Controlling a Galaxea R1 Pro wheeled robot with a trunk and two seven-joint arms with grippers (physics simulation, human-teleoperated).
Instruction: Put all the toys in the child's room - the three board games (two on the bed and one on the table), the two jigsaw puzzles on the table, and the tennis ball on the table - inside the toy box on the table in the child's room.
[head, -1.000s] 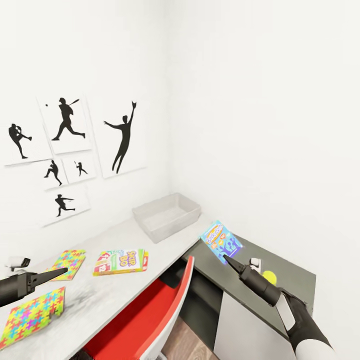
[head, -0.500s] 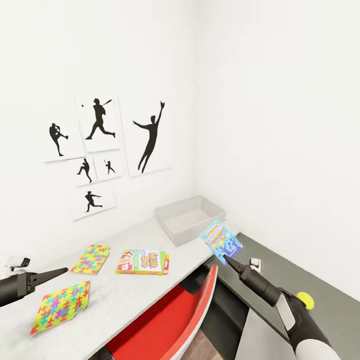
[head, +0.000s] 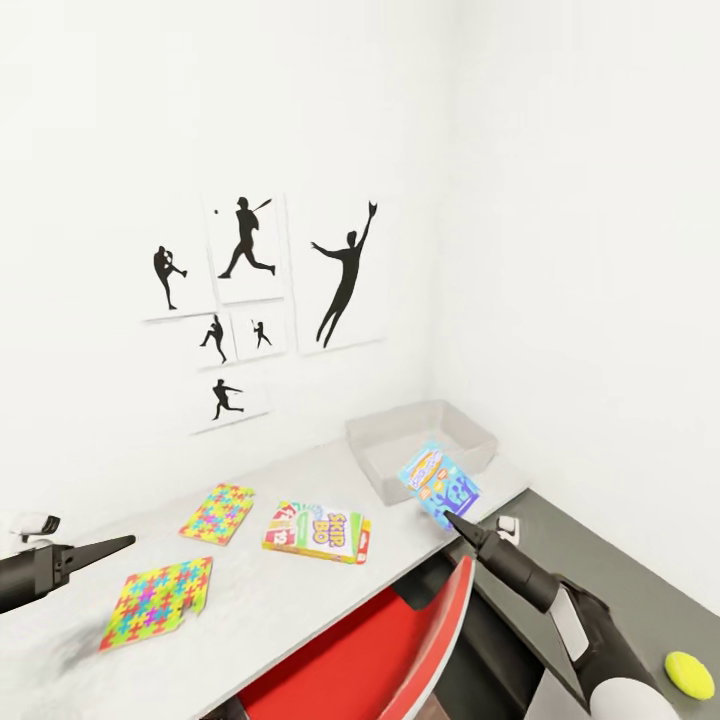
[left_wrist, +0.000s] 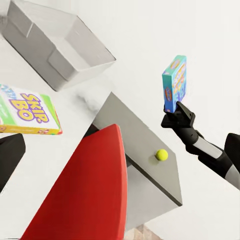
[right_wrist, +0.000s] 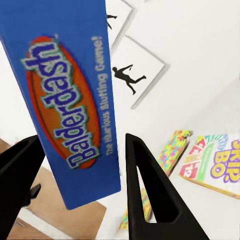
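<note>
The toy box (head: 425, 447), a shallow light grey bin with low flared walls, sits at the far end of the white bench (head: 300, 590), right of centre in the head view; its inside looks bare. The right pincer (head: 447, 517) pinches a flat blue Balderdash game box (head: 440, 483) by its lower edge, held upright in the air in front of the bin. The left pincer (head: 120, 543), at lower left, has its tips wide open on nothing. A glossy Skip-Bo box (head: 317, 532) lies flat to the right of two thin multicolour jigsaw puzzles (head: 218, 513) (head: 160, 601). The fuzzy yellow-green tennis ball (head: 690, 675) rests on the lower dark grey section, at lower right.
</note>
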